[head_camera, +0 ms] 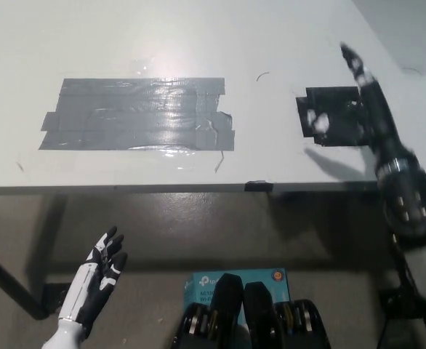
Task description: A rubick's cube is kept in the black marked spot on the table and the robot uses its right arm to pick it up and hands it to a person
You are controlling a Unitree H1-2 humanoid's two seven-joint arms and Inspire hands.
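No Rubik's cube and no person show in the head view. My black right hand hovers over the black marked spot near the table's right front edge. It is blurred by motion, its fingers spread and nothing in it. The black forearm runs down past the table edge to the lower right. My white left hand rests below the table at the lower left, open with fingers apart.
A large grey tape patch covers the middle left of the white table. The table's front edge crosses the picture. Below it a blue box lies on the floor.
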